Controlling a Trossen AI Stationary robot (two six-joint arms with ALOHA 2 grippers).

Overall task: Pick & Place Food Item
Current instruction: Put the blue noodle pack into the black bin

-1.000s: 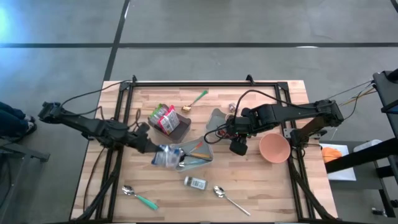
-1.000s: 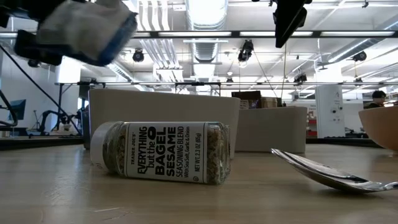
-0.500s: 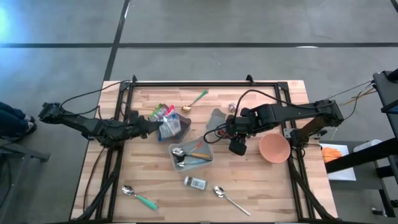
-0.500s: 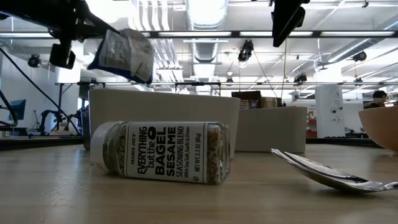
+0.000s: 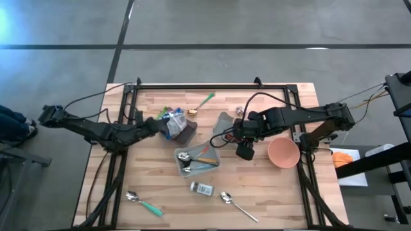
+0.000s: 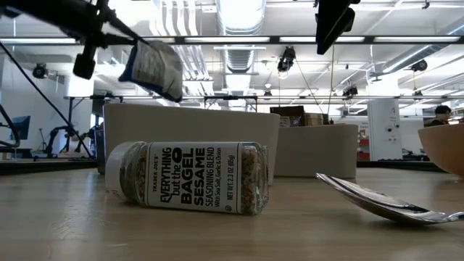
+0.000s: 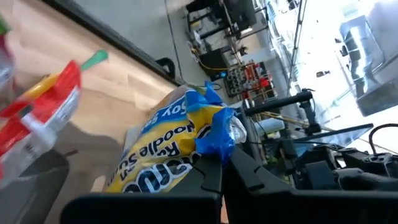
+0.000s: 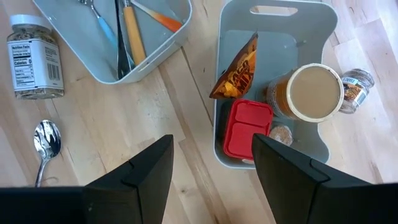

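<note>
A yellow-and-blue noodle packet [image 5: 172, 122] hangs in the air at the table's far left, with my left gripper [image 5: 160, 122] shut on it. It is over a dark bin [image 5: 187, 133] that holds red-and-green packets [image 7: 43, 118]. In the low view the packet [image 6: 154, 69] floats high above the table. My right gripper [image 5: 244, 153] stands open and still over the edge of a light grey bin, between a grey utensil tray [image 5: 213, 168] and a pink bowl [image 5: 283, 153]. Nothing is between its fingers [image 8: 146, 171]. My left gripper pinches the packet's blue crimped end [image 7: 214, 140] between its two fingers [image 7: 244, 169]. The fingers come roughly level from the table's left. The packet sticks out beyond them, lifted clear of the bin and the table.
A light grey bin [image 8: 323, 37] under the right arm holds an orange snack bag [image 8: 236, 74], a red box and a cup. A seasoning bottle [image 5: 201, 188] lies near the front, with spoons [image 5: 231, 202] to either side. A green-handled spoon [image 5: 202, 102] lies at the back.
My left gripper has carried the packet from over the utensil tray toward the table's far edge, to above the dark bin. The wrist has turned, swinging the packet round. My right gripper has kept still.
</note>
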